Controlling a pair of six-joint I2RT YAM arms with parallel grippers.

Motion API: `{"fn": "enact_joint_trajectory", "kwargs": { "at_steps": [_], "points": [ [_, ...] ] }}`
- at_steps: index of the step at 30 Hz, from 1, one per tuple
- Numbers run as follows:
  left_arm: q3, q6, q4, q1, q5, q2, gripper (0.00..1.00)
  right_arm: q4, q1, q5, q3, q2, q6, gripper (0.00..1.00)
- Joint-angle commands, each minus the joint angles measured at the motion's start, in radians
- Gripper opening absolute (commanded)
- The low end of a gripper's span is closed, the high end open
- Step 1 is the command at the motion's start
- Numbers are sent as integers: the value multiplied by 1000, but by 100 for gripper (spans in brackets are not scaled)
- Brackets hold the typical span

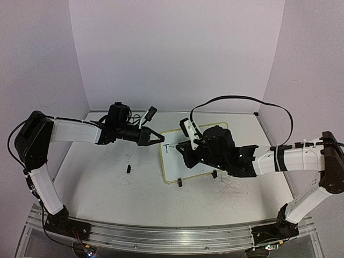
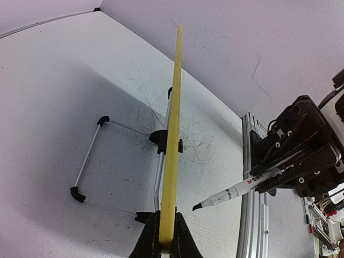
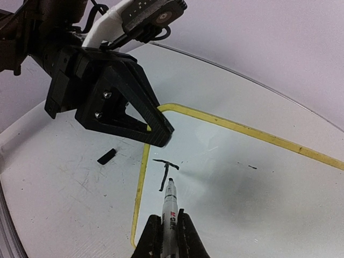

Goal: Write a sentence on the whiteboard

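Found whiteboard (image 1: 174,161) mid-worktop (image 1: 97,183) on black clip feet (image 1: 180,183). Noted left pincer (image 1: 160,138) clamped on its yellow rim, right pincer (image 3: 169,236) pinching marker (image 3: 170,204), tip just beside sentence (image 3: 165,171), read as a lone black "T".

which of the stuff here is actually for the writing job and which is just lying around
For the job:
- whiteboard, pinched at its edge by the left gripper
- marker, held in the right gripper
- letter T written on the board

Just lying about:
- small black piece, apart from the board
- faint grey scribbles
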Motion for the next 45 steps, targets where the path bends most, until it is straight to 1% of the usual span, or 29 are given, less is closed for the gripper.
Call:
{"fn": "enact_joint_trajectory", "kwargs": {
  "at_steps": [1,15,32,45],
  "points": [
    [-4,18,11,-4,-9,-45,0,34,0,54,9,13,2,0],
    [-1,17,11,-5,-3,-35,0,31,0,20,16,32,2,0],
    [-1,17,10,-4,-1,-39,0,33,0,48,21,49,5,0],
    [-1,16,10,-4,1,-39,0,36,0,34,24,65,9,0]
  ]
}}
